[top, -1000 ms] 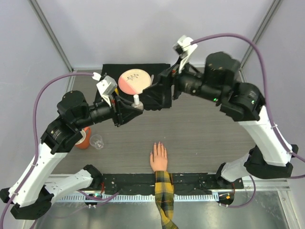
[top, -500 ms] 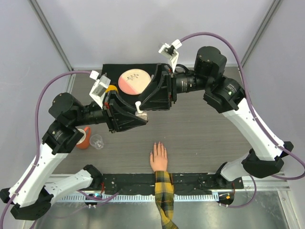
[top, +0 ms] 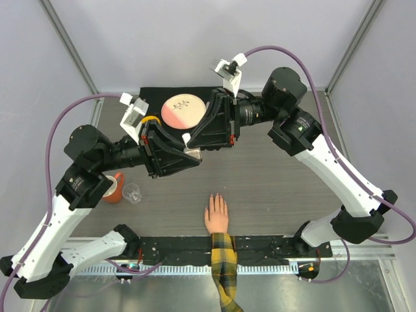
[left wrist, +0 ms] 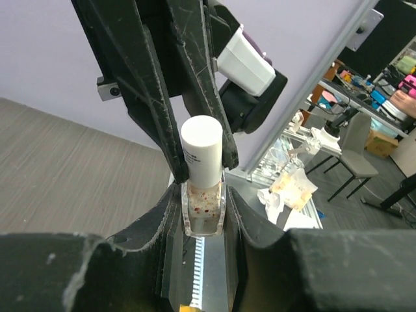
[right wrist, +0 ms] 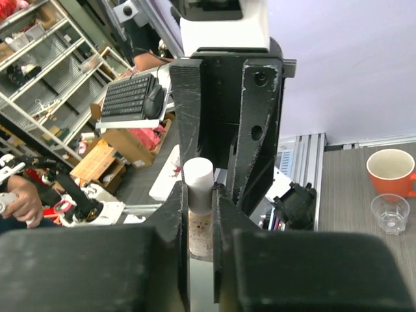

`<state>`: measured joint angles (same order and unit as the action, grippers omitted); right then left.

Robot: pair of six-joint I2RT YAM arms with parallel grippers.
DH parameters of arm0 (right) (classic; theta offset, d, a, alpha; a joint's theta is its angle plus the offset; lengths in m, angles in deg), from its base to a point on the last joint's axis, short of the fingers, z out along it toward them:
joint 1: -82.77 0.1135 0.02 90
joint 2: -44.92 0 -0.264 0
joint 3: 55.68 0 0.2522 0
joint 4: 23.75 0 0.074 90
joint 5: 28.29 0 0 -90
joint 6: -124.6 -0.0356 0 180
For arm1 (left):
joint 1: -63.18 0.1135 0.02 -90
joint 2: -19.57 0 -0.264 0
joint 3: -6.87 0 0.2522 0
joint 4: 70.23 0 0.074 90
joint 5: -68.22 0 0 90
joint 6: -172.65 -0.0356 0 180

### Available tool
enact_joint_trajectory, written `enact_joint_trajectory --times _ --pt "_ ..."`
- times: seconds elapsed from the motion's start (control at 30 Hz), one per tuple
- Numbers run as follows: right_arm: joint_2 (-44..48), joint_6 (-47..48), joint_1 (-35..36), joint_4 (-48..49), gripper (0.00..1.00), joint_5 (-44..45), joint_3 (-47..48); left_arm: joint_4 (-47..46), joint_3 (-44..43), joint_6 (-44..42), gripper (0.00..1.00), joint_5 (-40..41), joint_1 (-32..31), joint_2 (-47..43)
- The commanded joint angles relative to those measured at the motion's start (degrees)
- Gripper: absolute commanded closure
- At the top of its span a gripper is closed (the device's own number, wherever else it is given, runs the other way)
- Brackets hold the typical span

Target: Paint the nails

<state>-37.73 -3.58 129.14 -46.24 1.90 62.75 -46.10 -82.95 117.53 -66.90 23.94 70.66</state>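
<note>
Rightward no more, the right gripper [right wrist: 200, 195] had swung in and pinched its fingers onto the white cap [right wrist: 198, 175] of the bottle [left wrist: 203, 214], whose body the left gripper [left wrist: 203, 195] clamped, over the black mat's [top: 156, 96] front edge. The nails [top: 214, 197] lay well apart at the table's [top: 292, 188] near edge, bare tabletop between.

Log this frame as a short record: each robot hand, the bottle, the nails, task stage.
left hand: shut on the glass body of the clear bottle, held between the two arms
right hand: shut on the white cap
cap: on the bottle
nails: on the flesh-coloured hand, lying flat at the near edge, fingers pointing away; too small to judge any paint
nearby: orange cup and clear cup at the left
task stage: bottle not yet opened, no painting begun
</note>
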Motion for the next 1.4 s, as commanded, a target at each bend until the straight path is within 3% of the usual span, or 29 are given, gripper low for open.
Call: enact_joint_trajectory --times 0.0,0.07,0.2,0.23,0.27,0.3,0.33,0.37,0.47,0.53,0.63,0.77,0.8,0.87,0.9,1.0,1.1,1.13,1.2,1.23,1.37 --pt "2.67 -0.16 -0.14 1.71 0.99 2.13 -1.04 6.23 -5.24 -6.64 1.00 9.32 0.13 1.47" --pt "3.37 8.40 -0.05 -6.76 0.99 6.70 0.18 8.60 -6.38 -8.32 1.00 12.68 0.13 2.25" --pt "5.04 20.49 1.43 -21.30 0.99 27.77 3.61 14.57 -10.16 -12.71 1.00 22.43 0.13 4.27" --pt "5.65 23.29 3.62 -23.85 0.99 43.13 4.32 15.20 -10.87 -15.07 1.00 25.93 0.13 4.80" --pt "6.09 26.02 7.12 -27.88 0.99 53.03 5.37 15.81 -11.92 -16.05 1.00 27.96 0.13 5.24" --pt "6.36 31.44 17.68 -29.14 0.99 66.18 5.55 16.17 -12.36 -17.02 1.00 30.16 0.13 6.20" --pt "5.41 33.76 23.01 -29.76 0.99 87.37 5.99 16.43 -12.80 -18.86 1.00 34.27 0.13 6.74" --pt "4.27 35.52 28.20 -30.46 0.99 100.20 6.43 16.61 -13.50 -20.01 1.00 35.70 0.13 7.35" --pt "-4.67 37.12 38.96 -37.02 0.99 123.09 14.40 16.87 -15.61 -22.64 1.00 39.15 0.13 10.42" --pt "-8.65 36.77 40.11 -39.60 0.99 124.93 18.98 17.05 -16.76 -23.62 1.00 38.45 0.04 12.62" --pt "-10.95 37.64 39.33 -41.54 0.99 122.85 23.39 17.93 -17.38 -24.24 1.00 36.69 0.04 13.33" --pt "-6.74 32.30 31.80 -40.49 0.94 108.46 19.80 19.60 -14.93 -24.85 1.00 34.23 0.04 11.93" --pt "-4.64 31.76 30.37 -40.14 0.75 101.19 19.10 19.60 -14.31 -24.77 1.00 32.66 0.13 11.40" --pt "-2.70 33.41 27.30 -37.60 0.55 92.02 16.72 19.60 -12.47 -24.42 1.00 30.81 0.13 9.92" --pt "-0.86 34.12 26.67 -36.80 0.36 85.37 16.11 19.16 -11.85 -23.37 1.00 29.32 0.13 9.38" --pt "0.56 34.75 23.26 -36.35 0.22 78.21 15.92 17.06 -8.59 -21.43 1.00 26.06 0.31 7.19" --pt "2.05 32.47 16.34 -36.53 0.18 66.53 16.45 16.27 -7.18 -19.23 1.00 20.35 0.48 6.05" --pt "2.58 31.94 14.47 -36.53 0.14 57.70 16.45 15.82 -6.57 -18.36 1.00 17.82 0.48 5.69" --pt "2.67 31.23 9.12 -36.44 0.13 48.52 16.28 14.86 -5.95 -17.39 1.00 15.16 0.57 4.38" --pt "2.58 30.79 7.44 -36.10 0.15 38.73 16.19 13.72 -5.34 -15.99 1.00 12.28 0.66 3.93" --pt "1.01 26.32 1.98 -32.68 0.25 19.19 16.01 9.07 -4.28 -11.43 1.00 3.49 0.92 2.79"
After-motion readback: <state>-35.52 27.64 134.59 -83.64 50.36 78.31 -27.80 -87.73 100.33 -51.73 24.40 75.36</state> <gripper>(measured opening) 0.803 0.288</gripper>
